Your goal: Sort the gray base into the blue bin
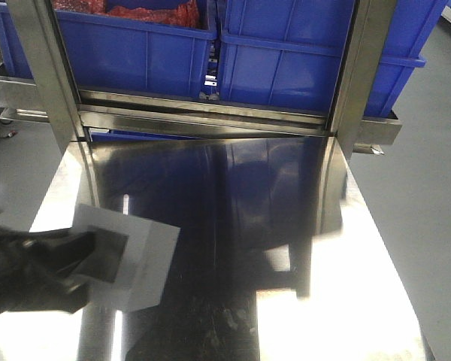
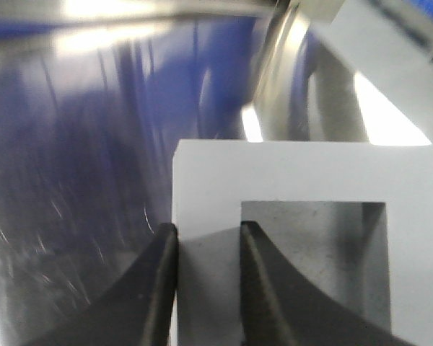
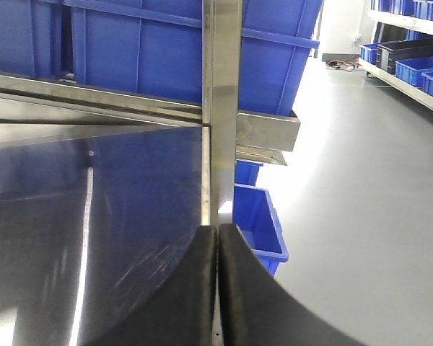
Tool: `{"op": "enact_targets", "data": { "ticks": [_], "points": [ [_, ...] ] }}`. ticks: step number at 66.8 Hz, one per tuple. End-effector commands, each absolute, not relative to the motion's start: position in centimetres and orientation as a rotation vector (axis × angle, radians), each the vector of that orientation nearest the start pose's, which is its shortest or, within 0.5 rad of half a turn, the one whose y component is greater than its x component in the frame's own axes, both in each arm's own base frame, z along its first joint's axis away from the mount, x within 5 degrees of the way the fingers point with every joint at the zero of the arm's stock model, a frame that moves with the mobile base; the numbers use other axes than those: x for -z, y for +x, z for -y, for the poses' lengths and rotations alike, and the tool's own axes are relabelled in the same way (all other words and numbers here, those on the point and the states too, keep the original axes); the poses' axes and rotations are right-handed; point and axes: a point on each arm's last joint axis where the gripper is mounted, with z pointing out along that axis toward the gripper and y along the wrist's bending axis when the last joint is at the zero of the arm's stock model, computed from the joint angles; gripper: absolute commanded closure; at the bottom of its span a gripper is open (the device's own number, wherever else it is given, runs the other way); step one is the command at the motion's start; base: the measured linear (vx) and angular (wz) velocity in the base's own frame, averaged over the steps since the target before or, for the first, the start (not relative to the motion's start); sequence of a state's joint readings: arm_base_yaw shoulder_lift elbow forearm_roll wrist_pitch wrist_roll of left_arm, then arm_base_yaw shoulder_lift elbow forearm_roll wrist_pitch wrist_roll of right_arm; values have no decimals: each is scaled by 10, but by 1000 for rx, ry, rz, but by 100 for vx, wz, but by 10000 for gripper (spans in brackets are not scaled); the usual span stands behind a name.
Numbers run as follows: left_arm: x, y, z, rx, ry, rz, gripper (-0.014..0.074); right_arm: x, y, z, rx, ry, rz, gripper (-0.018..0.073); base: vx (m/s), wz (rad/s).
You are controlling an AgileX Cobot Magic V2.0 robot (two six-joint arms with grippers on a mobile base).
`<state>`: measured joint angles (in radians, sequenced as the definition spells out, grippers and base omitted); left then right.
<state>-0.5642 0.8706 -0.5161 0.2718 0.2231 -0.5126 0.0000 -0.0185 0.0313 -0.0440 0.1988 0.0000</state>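
We are looking over a broad polished stainless-steel table [image 1: 233, 226] that is filling most of the front view and mirroring the blue above it. A smooth gray floor [image 1: 413, 195] is running along its right side.

Along the table's far edge two large, deep bright-blue plastic crates are sitting side by side on a steel rack [image 1: 203, 109]. The left crate [image 1: 135, 56] is holding something red, while the right crate [image 1: 293, 64] is showing only its glossy wall. Two flat steel uprights [image 1: 364, 68] are rising in front of them. In the right wrist view a smaller blue bin [image 3: 260, 223] is standing on the floor just beside the table's edge.

The matte gray block with a square recess [image 1: 146, 256] is being held over the near left of the table, well apart from both crates, with its recess facing up. It is not resting on the steel but hanging well above it.

The left gripper [image 2: 208, 229] is pinching one wall of this block, with one black finger [image 2: 270, 281] inside the recess and the other against the outer face. The right gripper [image 3: 218, 229] is hovering over the table's right edge, its two fingers pressed together on nothing.
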Motion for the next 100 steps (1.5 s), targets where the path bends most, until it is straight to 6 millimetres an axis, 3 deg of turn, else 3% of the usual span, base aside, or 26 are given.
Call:
{"op": "enact_targets", "data": {
  "ticks": [1,12,27,100],
  "points": [
    [-299,129,81,521,340,-1784,605,-191,56,1,59,-42,-1621,564,0,0],
    [-300,93,60,555,347,-1589,605,-191,56,1,59,-42,-1621,564,0,0],
    [-285,69,44,560,332,-1512,605,-191,56,1,59,-42,-1621,564,0,0],
    [-281,68,43,541,347,-1507,603,-191,56,1,59,-42,-1620,564,0,0]
  ]
}}
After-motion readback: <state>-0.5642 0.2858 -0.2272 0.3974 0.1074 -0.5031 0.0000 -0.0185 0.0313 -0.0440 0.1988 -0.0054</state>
